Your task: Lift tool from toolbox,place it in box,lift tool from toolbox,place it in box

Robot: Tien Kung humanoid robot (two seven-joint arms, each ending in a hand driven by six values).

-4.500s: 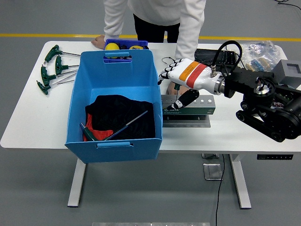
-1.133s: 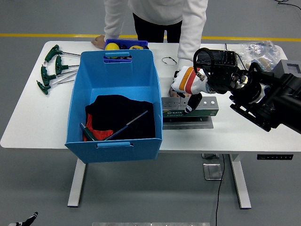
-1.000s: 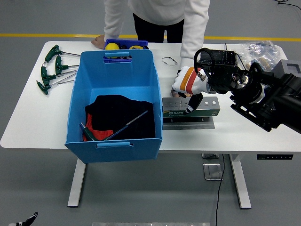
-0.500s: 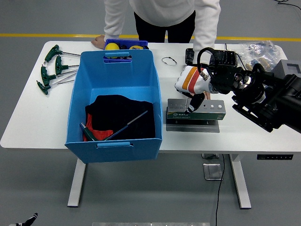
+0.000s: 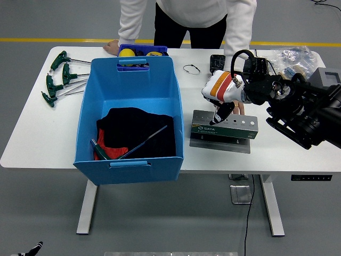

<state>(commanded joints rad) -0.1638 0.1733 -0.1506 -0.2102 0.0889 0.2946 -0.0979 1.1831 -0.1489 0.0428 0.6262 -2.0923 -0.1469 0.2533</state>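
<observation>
The toolbox, a green-fronted grey metal tool holder, lies on the white table right of the big blue box. My right hand, white with an orange band, is over the holder's top near its middle. Its black thumb is down the front and its fingers curl above the holder, shut on a tool standing in it; most of the tool is hidden. Inside the blue box lie black and red cloth and a green-handled T-wrench. A person's hand shows just behind my wrist.
Several green T-handle wrenches lie at the table's left. A small blue bin stands behind the box, the person's other hand beside it. A wire loop, black cases and a plastic bag sit at the back right.
My right hand came down over the holder, then moved right and slightly back. The holder slid right with it and turned a little. The person shifted right.
</observation>
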